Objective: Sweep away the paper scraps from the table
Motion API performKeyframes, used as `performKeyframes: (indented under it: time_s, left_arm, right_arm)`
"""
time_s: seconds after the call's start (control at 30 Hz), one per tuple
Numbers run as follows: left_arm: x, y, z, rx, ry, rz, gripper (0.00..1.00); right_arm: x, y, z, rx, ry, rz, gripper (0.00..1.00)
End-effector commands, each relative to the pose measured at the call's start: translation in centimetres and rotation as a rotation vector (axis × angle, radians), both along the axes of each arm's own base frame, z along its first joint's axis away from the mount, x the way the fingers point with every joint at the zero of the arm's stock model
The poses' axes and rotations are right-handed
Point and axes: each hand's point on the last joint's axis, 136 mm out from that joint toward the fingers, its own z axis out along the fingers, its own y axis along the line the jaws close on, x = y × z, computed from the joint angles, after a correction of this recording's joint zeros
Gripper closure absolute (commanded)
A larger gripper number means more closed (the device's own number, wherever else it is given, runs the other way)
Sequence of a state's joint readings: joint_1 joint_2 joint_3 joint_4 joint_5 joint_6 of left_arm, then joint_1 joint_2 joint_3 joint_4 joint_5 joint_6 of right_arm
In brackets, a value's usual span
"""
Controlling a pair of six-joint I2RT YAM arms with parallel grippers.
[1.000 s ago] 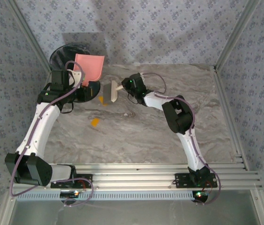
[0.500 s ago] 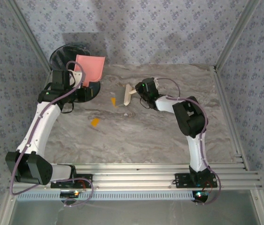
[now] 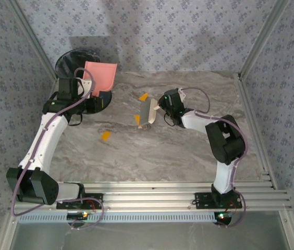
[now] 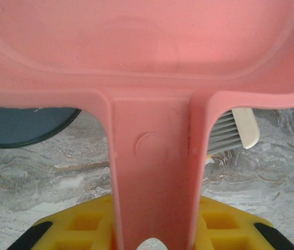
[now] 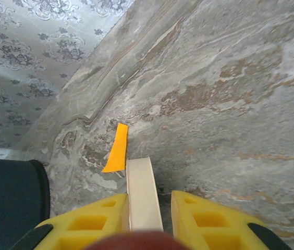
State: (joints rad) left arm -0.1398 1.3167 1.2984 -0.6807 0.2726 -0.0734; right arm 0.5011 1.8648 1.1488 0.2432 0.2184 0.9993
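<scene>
left fingers [image 4: 79,229] pinch the pink dustpan [image 4: 147,62] handle; right fingers [image 5: 92,221] pinch the brush [image 3: 147,111] beside orange paper scraps [image 3: 137,120], centre tabletop [image 3: 188,151].

white arms [image 3: 45,140], purple cables [image 3: 16,187], yellow fingers [image 5: 84,224]

right tool [image 5: 148,202] clamps a cream handle [image 5: 142,182], an orange scrap [image 5: 117,148] just beyond.

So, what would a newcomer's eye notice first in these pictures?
First comes the pink dustpan, gripped by its handle in the left hand at the far left of the table. Then comes the pale brush in the right hand near the middle, with orange paper scraps lying near it.
</scene>
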Motion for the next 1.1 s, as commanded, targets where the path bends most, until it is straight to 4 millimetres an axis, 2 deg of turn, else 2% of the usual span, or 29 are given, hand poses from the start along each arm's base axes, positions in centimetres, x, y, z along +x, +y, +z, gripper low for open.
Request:
performKeyframes:
  time_s: [0.0, 0.1, 0.2, 0.27, 0.5, 0.67, 0.8, 0.93, 1.07]
  left_arm:
    - [-0.1, -0.3, 0.6, 0.006, -0.008, -0.022, 1.00]
    - [-0.1, -0.3, 0.6, 0.007, -0.008, -0.022, 1.00]
    - [-0.1, -0.2, 0.6, 0.009, -0.008, -0.020, 1.00]
    - [-0.1, -0.2, 0.6, 0.011, -0.008, -0.021, 1.00]
    - [0.0, 0.0, 0.4, 0.017, -0.005, -0.012, 1.00]
    - [0.0, 0.2, 0.4, 0.028, -0.008, 0.001, 1.00]
    - [0.1, 0.4, 0.4, 0.036, -0.014, 0.006, 1.00]
    - [0.1, 0.6, 0.4, 0.044, -0.017, 0.016, 1.00]
    - [0.1, 0.7, 0.4, 0.049, -0.021, 0.022, 1.00]
  right_arm:
    - [-1.6, -2.0, 0.2, -0.195, 0.021, -0.013, 1.00]
    - [-1.9, -1.7, 1.9, -0.266, -0.013, 0.002, 1.00]
    - [-1.9, -0.6, 4.0, -0.311, -0.069, 0.060, 1.00]
    - [-1.6, 0.5, 6.4, -0.329, -0.117, 0.093, 1.00]
    - [-2.1, 4.3, 10.3, -0.392, -0.200, 0.272, 1.00]
    - [-2.9, 8.0, 12.1, -0.296, -0.257, 0.457, 1.00]
    - [-4.1, 11.8, 13.2, -0.195, -0.288, 0.651, 1.00]
    - [-5.5, 15.5, 13.3, -0.078, -0.301, 0.830, 1.00]
    - [-6.5, 18.6, 12.7, -0.017, -0.293, 0.927, 1.00]
